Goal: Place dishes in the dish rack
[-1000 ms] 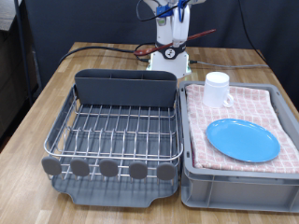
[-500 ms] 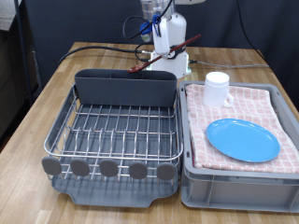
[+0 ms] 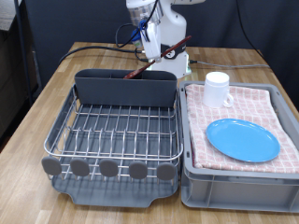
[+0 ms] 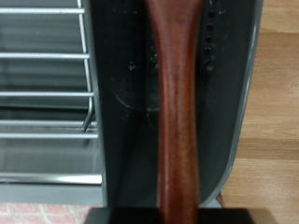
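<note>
My gripper (image 3: 154,47) is shut on the brown wooden spoon (image 3: 140,68), which slants with its lower end inside the tall grey back compartment (image 3: 126,91) of the dish rack (image 3: 58,131). In the wrist view the spoon (image 4: 177,103) runs down the middle, over the compartment (image 4: 126,84), with the wire grid (image 4: 47,93) beside it. The light-blue plate (image 3: 242,140) and the white mug (image 3: 218,89) lie on the pink checked cloth in the grey crate (image 3: 238,182), at the exterior view's right of the rack. The wire grid holds no dishes.
The rack and crate stand side by side on a wooden table (image 3: 28,117). The robot's white base (image 3: 173,61) and dark cables (image 3: 93,49) lie behind the rack. A black curtain hangs at the back.
The gripper has moved towards the exterior view's left and down with the spoon. The spoon's lower end now is inside the back compartment. Plate and mug have not moved.
</note>
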`<action>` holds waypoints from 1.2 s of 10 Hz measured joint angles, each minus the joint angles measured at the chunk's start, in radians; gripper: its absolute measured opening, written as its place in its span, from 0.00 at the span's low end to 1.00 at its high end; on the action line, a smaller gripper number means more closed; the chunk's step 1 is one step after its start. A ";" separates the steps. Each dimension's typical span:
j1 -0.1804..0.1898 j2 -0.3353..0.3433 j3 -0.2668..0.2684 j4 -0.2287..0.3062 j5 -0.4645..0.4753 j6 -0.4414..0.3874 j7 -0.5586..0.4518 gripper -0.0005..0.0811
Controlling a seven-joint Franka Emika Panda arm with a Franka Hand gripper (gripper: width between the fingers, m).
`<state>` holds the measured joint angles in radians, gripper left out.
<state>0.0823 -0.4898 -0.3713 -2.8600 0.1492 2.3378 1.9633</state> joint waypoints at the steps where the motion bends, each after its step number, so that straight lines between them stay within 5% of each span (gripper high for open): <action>1: -0.001 0.012 -0.010 0.000 0.000 0.015 -0.003 0.11; 4: -0.035 0.058 -0.017 -0.010 -0.026 0.091 0.002 0.15; 6: -0.086 0.089 0.010 -0.013 -0.116 0.131 0.048 0.57; 7: -0.118 0.092 0.042 -0.012 -0.184 0.135 0.095 0.57; 8: -0.145 0.091 0.079 -0.008 -0.241 0.134 0.146 0.77; 9: -0.174 0.084 0.129 -0.001 -0.323 0.132 0.209 0.77; 10: -0.199 0.068 0.188 0.008 -0.406 0.115 0.272 0.94; 12: -0.205 0.016 0.282 0.028 -0.480 0.087 0.343 0.98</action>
<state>-0.1223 -0.4742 -0.0891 -2.8319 -0.3310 2.4248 2.3059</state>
